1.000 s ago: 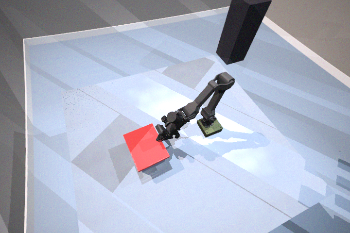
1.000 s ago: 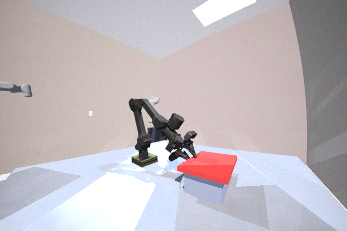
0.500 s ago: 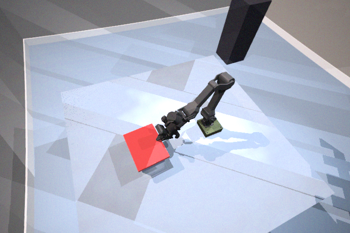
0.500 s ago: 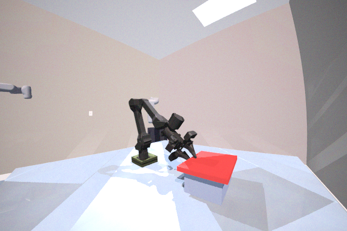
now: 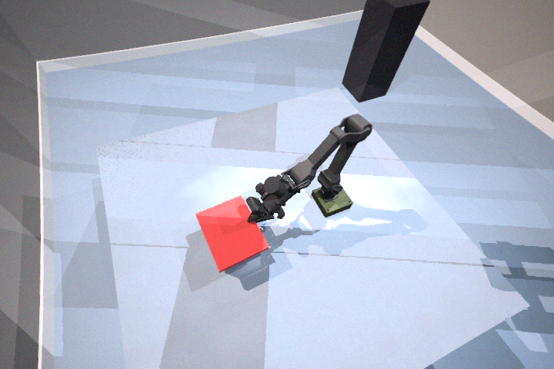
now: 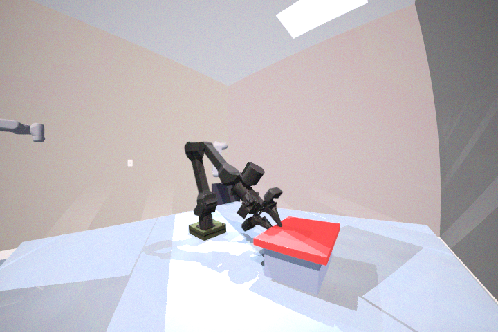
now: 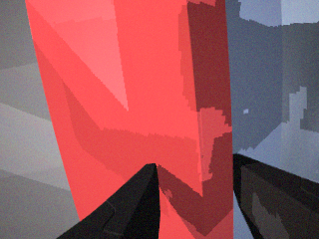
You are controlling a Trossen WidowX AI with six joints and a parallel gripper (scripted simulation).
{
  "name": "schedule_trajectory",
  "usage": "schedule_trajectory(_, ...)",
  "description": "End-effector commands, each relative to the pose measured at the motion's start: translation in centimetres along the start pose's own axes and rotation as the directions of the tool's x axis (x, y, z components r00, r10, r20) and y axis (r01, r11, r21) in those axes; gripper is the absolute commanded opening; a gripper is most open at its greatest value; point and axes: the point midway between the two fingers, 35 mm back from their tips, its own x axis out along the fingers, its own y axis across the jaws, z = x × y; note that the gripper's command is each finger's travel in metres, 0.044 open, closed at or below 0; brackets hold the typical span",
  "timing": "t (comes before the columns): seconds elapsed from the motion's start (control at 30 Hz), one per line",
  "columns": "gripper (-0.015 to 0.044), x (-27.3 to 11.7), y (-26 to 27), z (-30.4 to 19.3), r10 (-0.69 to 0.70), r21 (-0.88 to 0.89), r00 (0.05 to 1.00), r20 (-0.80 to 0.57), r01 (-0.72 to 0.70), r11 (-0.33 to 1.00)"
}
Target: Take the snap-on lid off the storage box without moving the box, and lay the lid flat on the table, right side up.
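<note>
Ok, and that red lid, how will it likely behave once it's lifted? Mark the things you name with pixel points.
The red lid [image 5: 228,239] [image 6: 306,238] [image 7: 155,75] looks stiff, its top flat and edges straight. Held at one edge by the tool [image 5: 251,217] [image 6: 276,227] [image 7: 196,166], it would probably tip up from that side first. Its smooth faces might let it pivot between the fingers.

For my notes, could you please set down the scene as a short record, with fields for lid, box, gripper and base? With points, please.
lid: red [image 5: 231,237] [image 6: 302,236] [image 7: 150,90], on the box, overhanging its walls
box: pale blue-grey [image 6: 292,272], standing on the table
gripper: shut on the lid's edge [image 5: 252,217] [image 6: 274,227] [image 7: 196,164]
base: green block [image 5: 339,206] [image 6: 206,232] under the arm
lid laid on table: no
</note>
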Motion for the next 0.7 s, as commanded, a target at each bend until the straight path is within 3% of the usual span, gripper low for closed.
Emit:
schedule_trajectory(0.0,0.0,-0.18,0.2,0.0,0.003,0.0,1.0,0.0,-0.003,1.0)
schedule_trajectory(0.67,0.0,-0.48,0.48,-0.01,0.003,0.0,1.0,0.0,-0.003,1.0)
